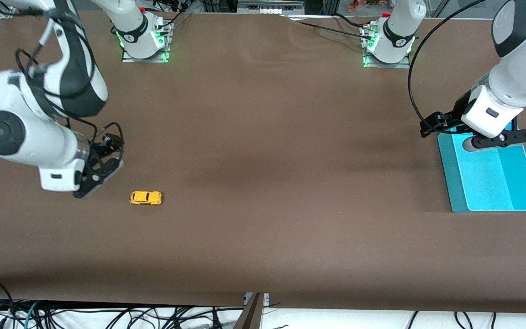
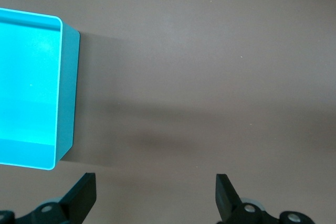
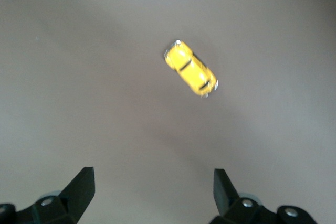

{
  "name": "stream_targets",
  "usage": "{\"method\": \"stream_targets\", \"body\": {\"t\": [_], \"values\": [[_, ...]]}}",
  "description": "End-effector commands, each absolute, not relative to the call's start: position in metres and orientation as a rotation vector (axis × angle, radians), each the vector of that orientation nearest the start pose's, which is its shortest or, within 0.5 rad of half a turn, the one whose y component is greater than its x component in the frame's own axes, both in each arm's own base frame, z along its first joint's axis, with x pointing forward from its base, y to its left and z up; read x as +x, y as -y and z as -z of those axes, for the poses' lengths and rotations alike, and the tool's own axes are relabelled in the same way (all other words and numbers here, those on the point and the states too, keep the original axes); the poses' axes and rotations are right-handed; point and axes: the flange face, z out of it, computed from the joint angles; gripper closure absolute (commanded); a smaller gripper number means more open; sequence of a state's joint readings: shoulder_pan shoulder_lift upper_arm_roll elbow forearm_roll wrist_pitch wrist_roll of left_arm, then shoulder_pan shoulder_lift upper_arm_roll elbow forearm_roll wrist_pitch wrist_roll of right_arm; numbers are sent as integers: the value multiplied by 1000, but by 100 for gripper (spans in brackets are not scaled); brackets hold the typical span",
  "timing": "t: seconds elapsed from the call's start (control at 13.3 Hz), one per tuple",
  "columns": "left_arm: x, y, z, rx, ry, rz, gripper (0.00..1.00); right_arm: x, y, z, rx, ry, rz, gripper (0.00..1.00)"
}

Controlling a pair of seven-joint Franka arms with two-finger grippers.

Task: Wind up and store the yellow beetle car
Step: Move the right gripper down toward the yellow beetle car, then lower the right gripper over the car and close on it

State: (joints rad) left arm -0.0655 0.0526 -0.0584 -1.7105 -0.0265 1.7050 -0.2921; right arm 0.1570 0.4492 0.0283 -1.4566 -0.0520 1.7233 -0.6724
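Note:
The yellow beetle car (image 1: 145,197) stands on its wheels on the brown table, toward the right arm's end. It also shows in the right wrist view (image 3: 190,68). My right gripper (image 1: 90,185) is open and empty, high over the table beside the car, and clear of it. Its jaws frame bare table in the right wrist view (image 3: 153,182). My left gripper (image 1: 475,132) is open and empty, up over the edge of the teal tray (image 1: 450,183). In the left wrist view (image 2: 156,187) its jaws frame bare table beside the tray (image 2: 65,87).
The teal tray lies at the left arm's end of the table and holds nothing. Both arm bases (image 1: 144,41) (image 1: 388,45) stand along the edge farthest from the front camera. Cables hang below the table edge nearest that camera.

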Motion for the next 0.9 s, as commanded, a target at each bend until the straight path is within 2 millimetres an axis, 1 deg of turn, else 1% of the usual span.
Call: {"method": "stream_targets", "body": {"t": [0.0, 0.15, 0.3, 0.53, 0.6, 0.68, 0.83], "values": [[570, 75, -542, -3125, 278, -92, 0, 671, -115, -360, -2651, 1628, -245, 0], [570, 75, -542, -3125, 278, -92, 0, 670, -109, -321, -2539, 1810, -168, 0], [570, 75, -542, -3125, 278, -92, 0, 664, -109, -293, -2474, 1938, -81, 0], [570, 75, -542, -3125, 278, -92, 0, 656, -109, -265, -2400, 2071, 11, 0], [570, 75, -542, -3125, 278, -92, 0, 654, -108, -252, -2367, 2118, 38, 0], [570, 75, -542, -3125, 278, -92, 0, 652, -107, -244, -2348, 2146, 53, 0], [570, 76, -542, -3125, 275, -92, 0, 651, -103, -235, -2309, 2194, 68, 0]]}}
